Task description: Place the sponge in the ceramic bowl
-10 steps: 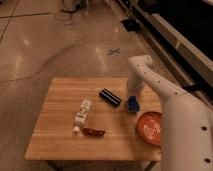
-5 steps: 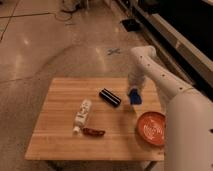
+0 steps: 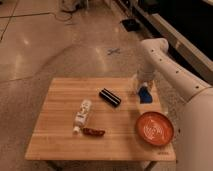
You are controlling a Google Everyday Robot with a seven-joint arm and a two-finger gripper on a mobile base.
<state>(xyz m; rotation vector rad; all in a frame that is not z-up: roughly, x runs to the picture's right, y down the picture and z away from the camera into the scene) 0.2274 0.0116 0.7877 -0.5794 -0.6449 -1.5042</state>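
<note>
The blue sponge (image 3: pixel 145 95) is at the right rear of the wooden table (image 3: pixel 60 130), just under my gripper (image 3: pixel 143 88). The gripper comes down from above and is shut on the sponge's top. The sponge is raised well off the wood. The ceramic bowl (image 3: pixel 156 128), orange-red with pale swirl lines inside, sits at the front right of the table. It lies nearer the camera than the sponge, with a gap between them. My white arm (image 3: pixel 165 60) arches in from the right.
A black ribbed bar (image 3: pixel 110 97) lies near the table's middle. A white bottle (image 3: pixel 83 114) and a small red packet (image 3: pixel 93 132) lie front left of it. The table's right edge runs close beside the bowl, with bare floor behind.
The arm's elbow has risen and swung right. The gripper and sponge have shifted a little to the right, along the table's back right side.
</note>
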